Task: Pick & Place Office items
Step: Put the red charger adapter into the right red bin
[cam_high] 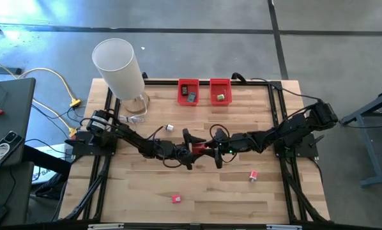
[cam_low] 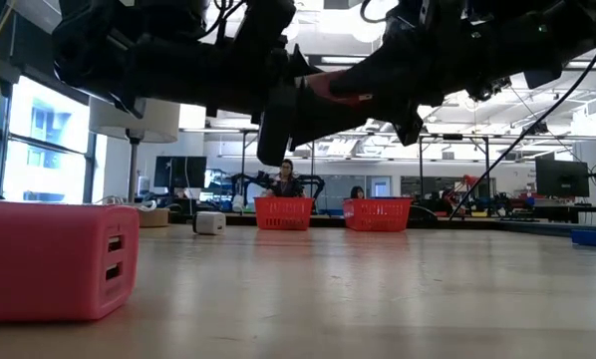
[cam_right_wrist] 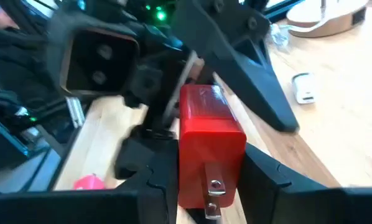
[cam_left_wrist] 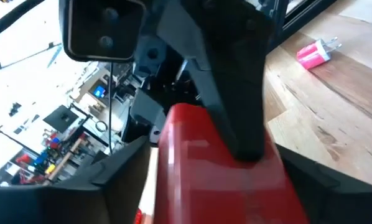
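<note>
Across the middle of the pale wooden slat table (cam_high: 197,191) w/ black frame rails, both dark arms meet, so the table centre is my landmark. Tall white cylinder (cam_high: 117,67) stands at the far-left corner, well away from centre. Two red rectangular plastic bins (cam_high: 188,91) sit side by side at the far edge, straight beyond centre, each w/ a small item inside.

Left gripper (cam_high: 188,149) reaches in from the left to centre, and its dark fingers stand apart on either side of the red blocky plug-type charger (cam_right_wrist: 208,140), w/ gaps showing in the right wrist view. Right gripper (cam_high: 216,149) comes from the right to the same spot, and its fingers press on both sides of that red charger, metal prongs facing its wrist cam. The block hangs above the tabletop at centre, between the two grippers.

Smaller bits: pink blocky charger (cam_high: 253,175) lies near-right of centre; small red piece (cam_high: 176,199) near-left of centre, close to the front edge; tiny white block (cam_high: 169,128) just beyond centre, to the left. A person (cam_low: 285,179) sits far off in the room, behind the bins.
</note>
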Available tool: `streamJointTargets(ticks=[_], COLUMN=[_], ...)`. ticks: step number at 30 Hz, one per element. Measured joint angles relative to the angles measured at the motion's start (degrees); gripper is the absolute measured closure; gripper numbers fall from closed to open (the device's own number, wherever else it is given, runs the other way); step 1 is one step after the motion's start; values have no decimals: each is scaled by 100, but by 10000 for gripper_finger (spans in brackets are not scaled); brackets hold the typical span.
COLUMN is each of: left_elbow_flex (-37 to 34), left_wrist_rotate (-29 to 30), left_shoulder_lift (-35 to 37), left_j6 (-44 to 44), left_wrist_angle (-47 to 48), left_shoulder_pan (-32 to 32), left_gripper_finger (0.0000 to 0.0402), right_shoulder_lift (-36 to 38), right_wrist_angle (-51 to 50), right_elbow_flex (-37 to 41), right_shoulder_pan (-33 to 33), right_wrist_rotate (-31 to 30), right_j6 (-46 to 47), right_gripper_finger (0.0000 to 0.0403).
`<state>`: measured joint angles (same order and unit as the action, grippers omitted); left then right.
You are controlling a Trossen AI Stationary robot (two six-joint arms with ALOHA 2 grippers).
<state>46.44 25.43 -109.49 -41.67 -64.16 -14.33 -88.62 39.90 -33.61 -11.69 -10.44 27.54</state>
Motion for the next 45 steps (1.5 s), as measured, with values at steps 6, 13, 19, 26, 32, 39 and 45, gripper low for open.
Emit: streamJointTargets(ticks=[6,13,19,26,32,39,45], left_elbow_flex=[0,0,0,0,-4,-4,-4], left_wrist_rotate=[4,22,24,30,30,30,30], left_shoulder_lift=[0,0,0,0,0,0,0], left_j6=[464,444,501,1451,2434,2662,2675], left_wrist_angle=[-32,-22,-17,-14,-13,-11,93], left_shoulder_pan=[-2,-48,-48,-46,-34,-20,-20], left_gripper_finger=[71,66,65,65,65,65,65], right_shoulder_lift=[-4,-4,-2,233,826,1455,1467], right_wrist_angle=[-334,-1008,-1336,-1957,-2664,-3649,-3559], right_elbow_flex=[2,2,2,2,2,2,2], right_shoulder_pan=[-75,-148,-146,-128,15,551,1553], right_wrist_rotate=[-341,-977,-1415,-1971,-2555,-3373,-2791], right_j6=[-9,76,113,54,-237,-346,-771], right_gripper_finger=[293,293,293,293,293,293,293])
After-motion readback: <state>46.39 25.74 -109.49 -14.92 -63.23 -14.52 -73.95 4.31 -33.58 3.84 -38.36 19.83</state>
